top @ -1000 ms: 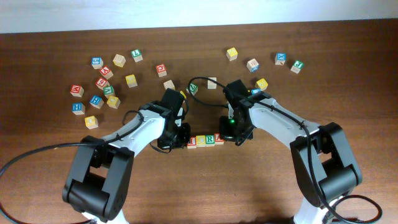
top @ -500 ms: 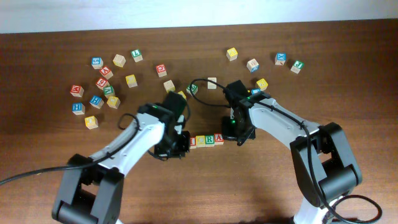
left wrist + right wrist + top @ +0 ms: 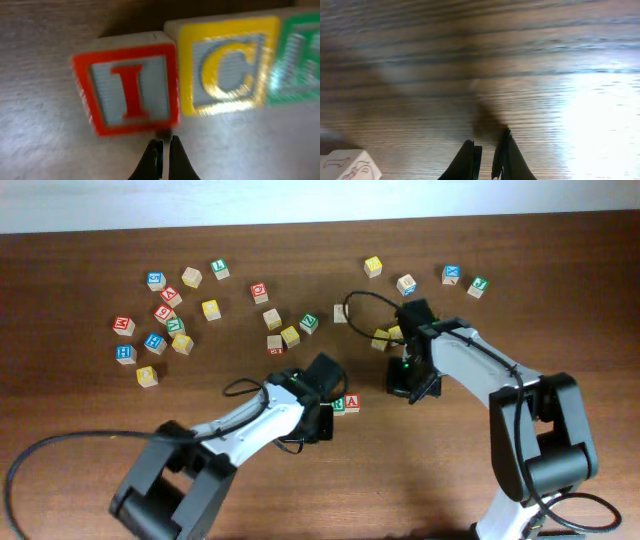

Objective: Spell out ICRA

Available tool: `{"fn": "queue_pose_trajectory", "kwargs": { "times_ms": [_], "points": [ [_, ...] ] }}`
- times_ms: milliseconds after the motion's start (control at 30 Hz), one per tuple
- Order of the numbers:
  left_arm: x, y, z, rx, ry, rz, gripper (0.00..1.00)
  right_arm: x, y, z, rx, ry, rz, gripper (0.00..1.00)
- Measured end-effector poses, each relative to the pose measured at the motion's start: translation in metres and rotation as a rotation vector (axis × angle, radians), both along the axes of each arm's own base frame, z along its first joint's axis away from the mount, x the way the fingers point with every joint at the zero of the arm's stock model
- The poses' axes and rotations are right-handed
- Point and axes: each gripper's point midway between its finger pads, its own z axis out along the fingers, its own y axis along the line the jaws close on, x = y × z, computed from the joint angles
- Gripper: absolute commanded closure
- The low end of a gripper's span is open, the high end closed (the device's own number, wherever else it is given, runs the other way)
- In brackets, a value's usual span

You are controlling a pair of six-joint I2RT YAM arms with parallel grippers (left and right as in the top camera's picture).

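In the left wrist view the red I cube (image 3: 127, 90) sits with the yellow C cube (image 3: 225, 65) touching its right side, and the green R cube (image 3: 300, 57) follows at the frame edge. My left gripper (image 3: 163, 142) is shut and empty, its tips just in front of the I cube's near edge. From overhead the left gripper (image 3: 316, 416) covers I and C; only the R cube (image 3: 338, 404) and the red A cube (image 3: 351, 402) show. My right gripper (image 3: 412, 390) hangs shut over bare wood to the right of the A cube; in its wrist view the right gripper (image 3: 487, 147) holds nothing.
Loose letter cubes lie scattered at the back left (image 3: 165, 310), back middle (image 3: 290, 335) and back right (image 3: 452, 275). Two pale and yellow cubes (image 3: 388, 336) sit just behind the right arm. A pale cube (image 3: 345, 167) shows at the right wrist view's lower left corner.
My left arm has swung right and now lies over the row's left end. The right gripper has drawn away to the right from the A cube.
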Motion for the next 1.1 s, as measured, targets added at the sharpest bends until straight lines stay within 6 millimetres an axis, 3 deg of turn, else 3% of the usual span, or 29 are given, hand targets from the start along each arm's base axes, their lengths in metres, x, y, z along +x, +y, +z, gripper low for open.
{"fn": "queue_pose_trajectory", "kwargs": {
  "times_ms": [100,533,833,1100],
  "points": [
    [0.004,-0.001,-0.002,0.005,-0.014,0.007,1.00,-0.002,-0.009,0.000,-0.007,0.015,0.000,0.92],
    [0.022,-0.004,-0.001,0.014,-0.102,0.017,1.00,-0.003,-0.009,0.000,-0.008,0.015,0.014,0.92],
    [0.022,-0.004,-0.001,0.015,-0.101,0.018,1.00,-0.003,-0.009,0.000,-0.008,0.015,0.014,0.92],
    [0.008,-0.001,0.000,0.013,-0.039,0.004,1.00,-0.015,-0.001,0.002,0.049,0.064,0.044,0.92]
  ]
}}
